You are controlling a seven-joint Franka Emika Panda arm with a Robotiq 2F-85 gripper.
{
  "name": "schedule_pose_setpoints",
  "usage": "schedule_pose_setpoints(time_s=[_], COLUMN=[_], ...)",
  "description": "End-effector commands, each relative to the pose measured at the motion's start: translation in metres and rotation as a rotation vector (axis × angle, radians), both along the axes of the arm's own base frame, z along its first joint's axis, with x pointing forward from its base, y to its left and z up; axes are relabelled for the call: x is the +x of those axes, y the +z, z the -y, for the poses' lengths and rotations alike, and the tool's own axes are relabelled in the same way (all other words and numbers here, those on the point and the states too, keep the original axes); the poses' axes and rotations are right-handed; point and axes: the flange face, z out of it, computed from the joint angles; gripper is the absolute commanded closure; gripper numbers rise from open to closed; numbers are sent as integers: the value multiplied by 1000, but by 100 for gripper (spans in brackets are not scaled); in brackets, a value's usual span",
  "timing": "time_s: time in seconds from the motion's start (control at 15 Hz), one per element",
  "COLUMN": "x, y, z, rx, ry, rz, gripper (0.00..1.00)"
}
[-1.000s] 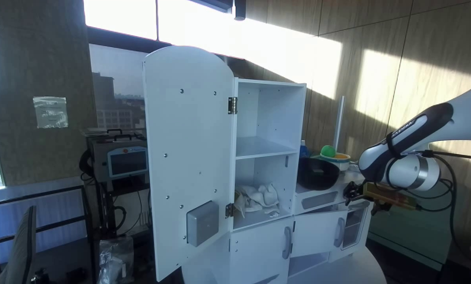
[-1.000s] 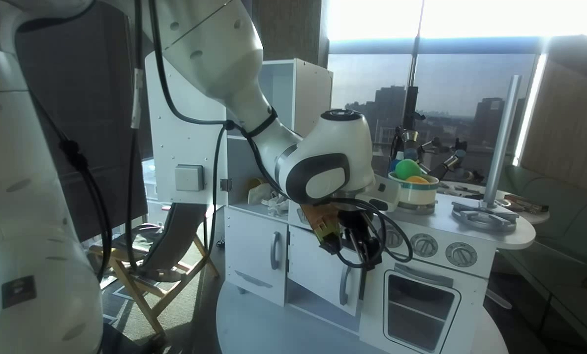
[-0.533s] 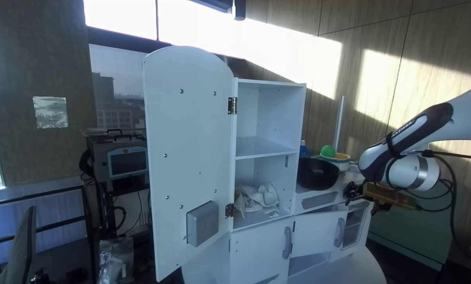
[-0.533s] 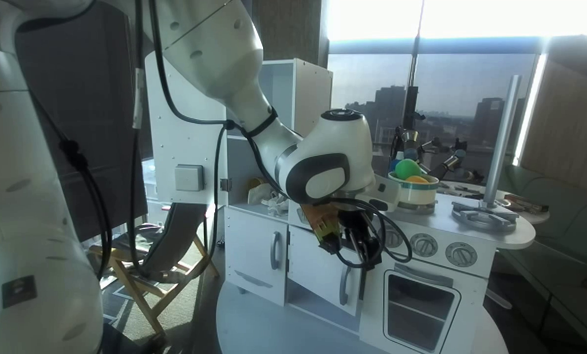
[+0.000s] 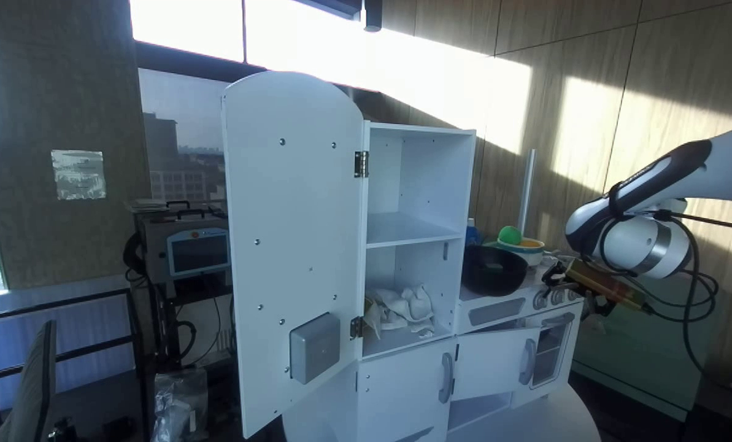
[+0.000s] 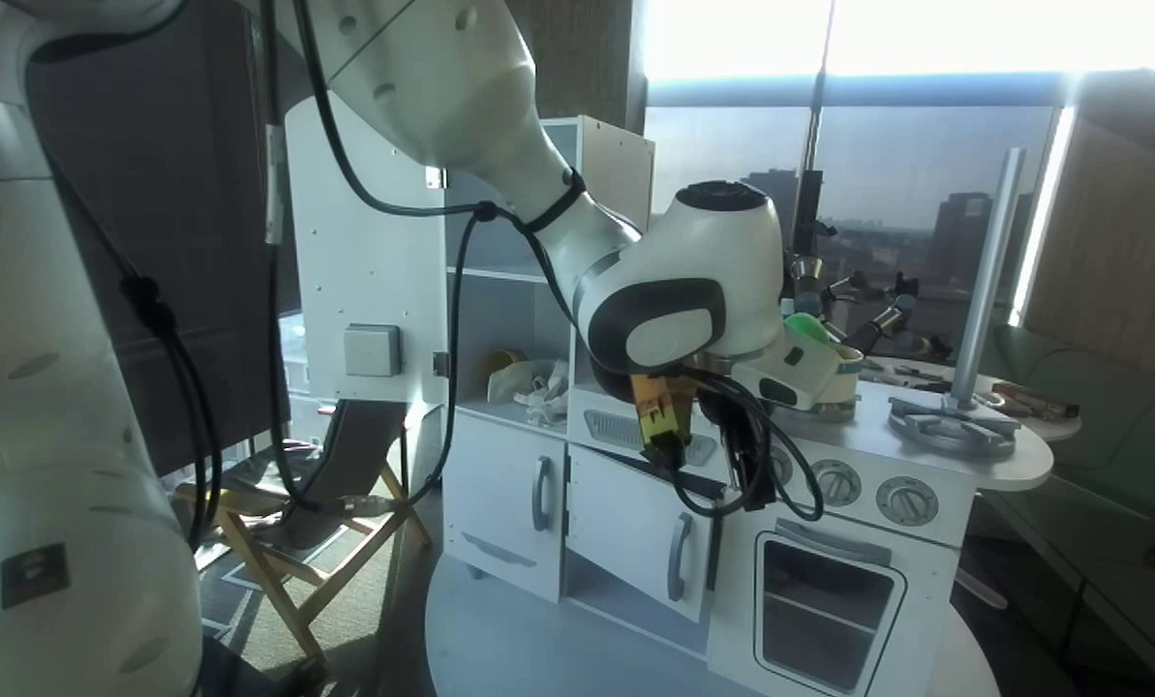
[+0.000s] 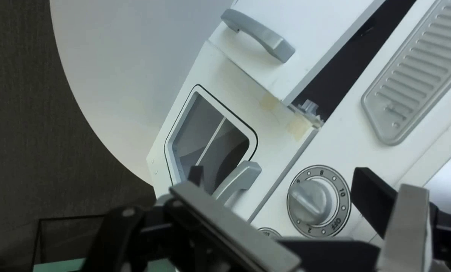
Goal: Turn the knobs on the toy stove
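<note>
Okay so, the toy stove (image 6: 930, 571) shows up in both exterior views, part of a white play kitchen (image 5: 402, 393), with 3 gray knobs (image 6: 907, 500) in a row above the oven window (image 6: 827, 615). In an exterior view the robot arm (image 6: 500, 106) partly covers 1 of them, and the other 2 are in plain sight.

Wrist view is the best look. The gripper (image 7: 280, 177) has its 2 fingers (image 7: 406, 223) spread wide apart and isn't holding anything. The end knob (image 7: 310, 204) nearest the slatted panel (image 7: 418, 71) shows in the gap between them. Its dial (image 7: 343, 200) has 2, 8, 10 and OFF printed on it. Can't tell how close the fingers are to it, tbh. A sliver of the next dial (image 7: 268, 232) peeks out below, mostly blocked by the gripper.

Up on the counter there's a metal burner grate (image 6: 953, 431) with a silver pole (image 6: 989, 271) rising right at it, a black pan (image 5: 494, 271), and a green ball (image 5: 510, 235) in a pale bowl (image 5: 534, 256) near the pan. Below, a cupboard door (image 6: 625, 523) with a gray handle (image 6: 677, 557) hangs ajar. The tall door (image 5: 295, 202) is swung way open, and some crumpled white stuff (image 5: 402, 307) lies inside the cabinet (image 5: 433, 178) it's hinged to.
</note>
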Motion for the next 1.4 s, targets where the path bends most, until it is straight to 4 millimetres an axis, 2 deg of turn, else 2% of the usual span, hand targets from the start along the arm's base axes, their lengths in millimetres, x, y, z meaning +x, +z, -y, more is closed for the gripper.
schedule_pose_setpoints(time_s=[0.0,0.13,0.27,0.47,0.73,0.93,1.07,1.33], x=[-13,-23,-25,-16,7,10,6,-2], y=[8,10,10,4,-11,-15,-15,8], z=[26,39,50,65,88,102,105,97], rx=[62,88,97,101,97,140,179,274], ry=[-141,-231,-302,-460,-653,-777,-824,-823], rz=[47,91,121,143,170,161,164,275], gripper=[0,0,0,0,0,0,0,0])
